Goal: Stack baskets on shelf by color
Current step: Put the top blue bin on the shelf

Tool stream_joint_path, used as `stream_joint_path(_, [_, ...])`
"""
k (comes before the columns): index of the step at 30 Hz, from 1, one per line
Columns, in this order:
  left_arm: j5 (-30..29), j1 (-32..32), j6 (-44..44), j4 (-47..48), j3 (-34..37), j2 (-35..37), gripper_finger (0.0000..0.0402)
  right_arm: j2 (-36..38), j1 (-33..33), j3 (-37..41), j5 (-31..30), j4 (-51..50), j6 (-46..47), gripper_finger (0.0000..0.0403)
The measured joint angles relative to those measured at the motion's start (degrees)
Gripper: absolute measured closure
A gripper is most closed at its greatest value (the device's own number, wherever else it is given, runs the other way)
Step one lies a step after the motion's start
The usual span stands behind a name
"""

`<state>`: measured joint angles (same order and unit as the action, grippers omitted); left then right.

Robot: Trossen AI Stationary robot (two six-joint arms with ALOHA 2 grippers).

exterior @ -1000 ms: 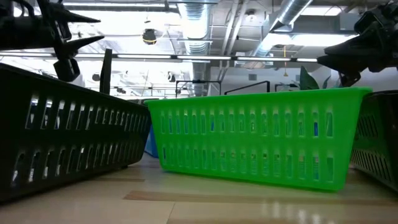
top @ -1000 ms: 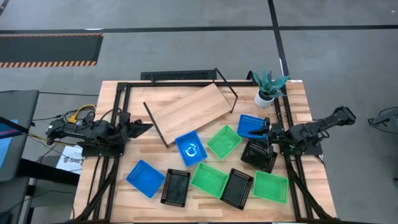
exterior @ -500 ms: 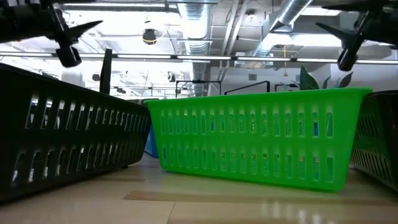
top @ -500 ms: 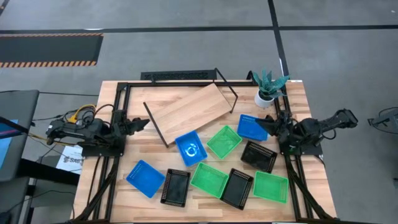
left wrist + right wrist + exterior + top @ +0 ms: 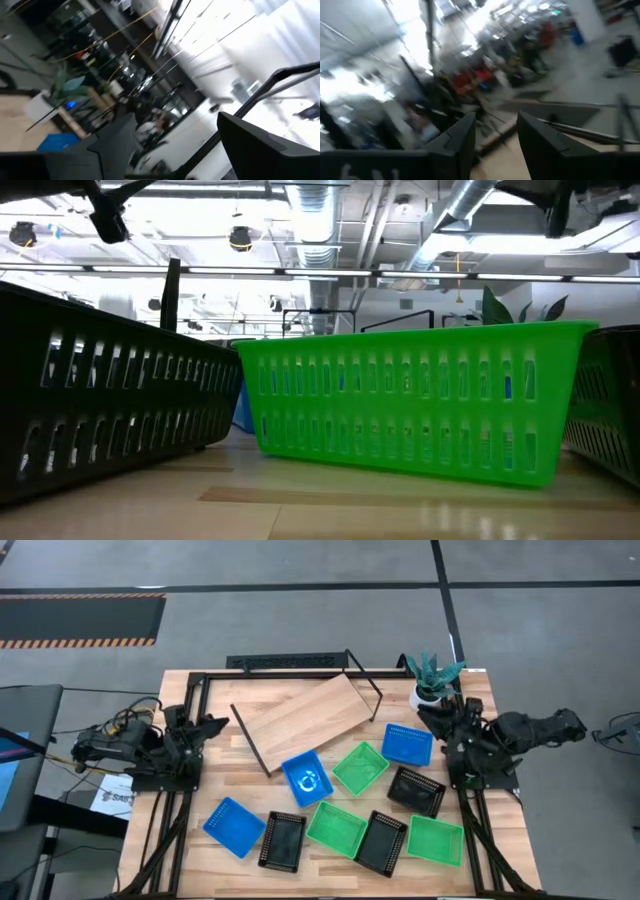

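Observation:
In the high view the shelf (image 5: 305, 715) lies askew on the far half of the table, its board bare. Nine baskets sit scattered on the tabletop nearer than it: blue ones (image 5: 407, 743), (image 5: 306, 778), (image 5: 233, 827); green ones (image 5: 360, 768), (image 5: 336, 828), (image 5: 435, 840); black ones (image 5: 416, 790), (image 5: 283, 841), (image 5: 381, 841). My left gripper (image 5: 212, 723) (image 5: 176, 117) is open, raised over the left edge. My right gripper (image 5: 428, 718) (image 5: 496, 116) is open, raised just beyond the far-right blue basket. Neither holds anything.
A white pot with a green plant (image 5: 430, 685) stands at the far right corner, close to my right gripper. A black metal frame (image 5: 190, 690) runs along the table's edges. The low view is filled by a green basket (image 5: 410, 400) between two black ones (image 5: 100, 410).
Both arms have drawn back and risen. My left gripper moved toward the table's left edge and up. My right gripper pulled away from the blue and black baskets toward the far right corner, tipping upward. The baskets have stayed in place.

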<state>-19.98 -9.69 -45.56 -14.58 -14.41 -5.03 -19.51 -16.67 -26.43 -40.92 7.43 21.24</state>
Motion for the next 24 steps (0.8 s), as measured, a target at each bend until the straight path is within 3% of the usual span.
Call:
stream_joint_path(7, [0.7,0.0,-0.6,12.2,-10.7,-9.7,0.0133,-9.0,0.0,-19.1,0.5,-28.9,8.2,0.0195])
stream_joint_path(15, [-3.7,0.1,-8.4,28.9,-23.1,-21.2,0.0134,-20.7,2.5,-34.7,1.5,-56.9,24.2,0.0188])
stream_joint_path(20, [-2.8,0.0,-10.8,35.2,-28.4,-27.1,0.0134,-28.1,5.3,-40.0,9.6,-73.0,35.3,0.0192])
stream_joint_path(24, [-2.8,0.0,-11.2,38.8,-31.0,-30.9,0.0134,-34.4,7.7,-40.6,20.0,-82.7,40.7,0.0192])
